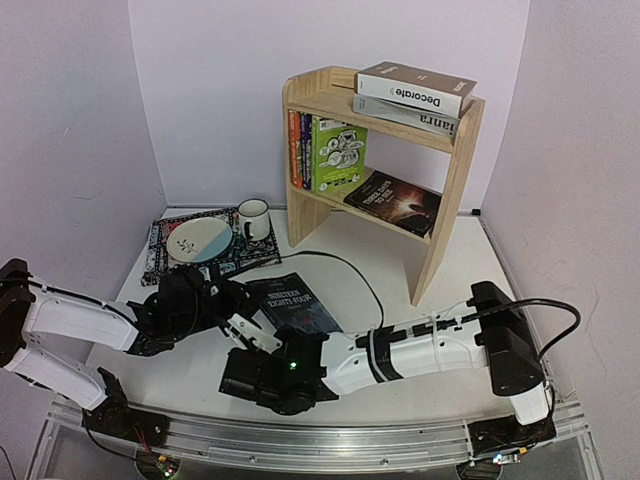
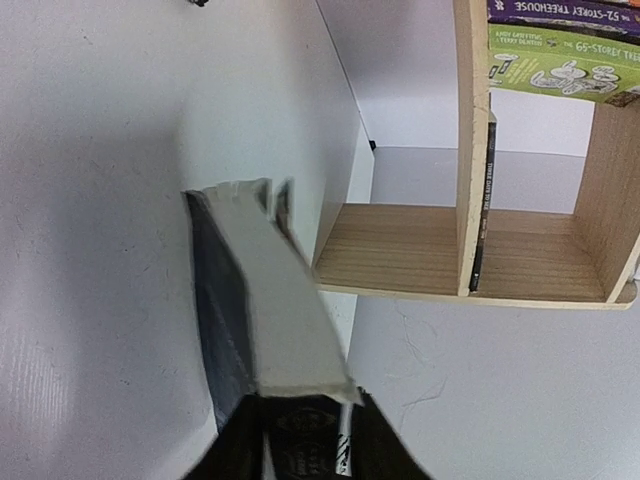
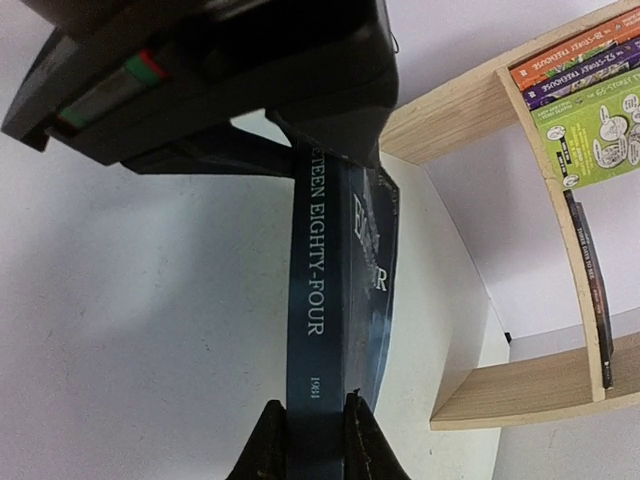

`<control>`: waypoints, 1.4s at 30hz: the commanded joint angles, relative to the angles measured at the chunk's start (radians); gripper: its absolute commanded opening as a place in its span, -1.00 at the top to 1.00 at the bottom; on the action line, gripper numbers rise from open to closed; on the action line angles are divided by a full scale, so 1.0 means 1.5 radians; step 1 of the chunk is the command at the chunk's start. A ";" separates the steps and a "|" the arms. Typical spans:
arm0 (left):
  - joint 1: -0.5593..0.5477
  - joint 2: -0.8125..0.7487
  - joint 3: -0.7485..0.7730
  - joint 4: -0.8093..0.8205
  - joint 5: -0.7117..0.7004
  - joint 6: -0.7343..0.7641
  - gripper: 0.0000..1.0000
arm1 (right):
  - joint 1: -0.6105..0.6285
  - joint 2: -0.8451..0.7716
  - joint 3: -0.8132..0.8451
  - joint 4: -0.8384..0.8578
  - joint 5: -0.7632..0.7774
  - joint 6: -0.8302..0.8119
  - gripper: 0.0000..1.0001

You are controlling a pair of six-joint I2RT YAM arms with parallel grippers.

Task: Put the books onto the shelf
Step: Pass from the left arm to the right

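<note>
Main risk is the two-arm hold on the dark blue Nineteen Eighty-Four paperback book (image 1: 297, 302) - the left end effector (image 1: 232, 305) is closed on one end of it, with cream page edges showing between its fingers in the left wrist view, and the right end effector (image 3: 315, 425) is pinched tight across the spine at the other end. Both grips are small and near the edge, so if the arms pull unevenly the book could twist, slide out or fan open. A thin black cable (image 1: 346, 264) curls across the white surface (image 1: 400, 290) right beside the book - possible snag. At the light pine two-tier shelf (image 1: 440, 230) the lower tier is crowded: a green cartoon paperback (image 1: 338, 155) stands upright and a dark flat-lying book (image 1: 392, 202) fills the rest, so a careless insert may knock either. The book sits mid-surface toward the near edge, short of the shelf at the back right. Its cover is glossy and slim, spine lettering white, looks undamaged; cannot tell if it is fully lifted.
</note>
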 commanded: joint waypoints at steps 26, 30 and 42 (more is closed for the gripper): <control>0.143 -0.265 0.178 -0.351 0.118 0.400 -0.98 | -0.158 -0.505 -0.257 0.055 -0.341 -0.223 1.00; 0.143 -0.286 0.169 -0.355 0.098 0.405 -0.97 | -0.177 -0.515 -0.222 0.056 -0.322 -0.348 1.00; 0.143 -0.296 0.157 -0.356 0.087 0.411 -0.96 | -0.214 -0.447 -0.017 0.096 -0.199 -0.646 1.00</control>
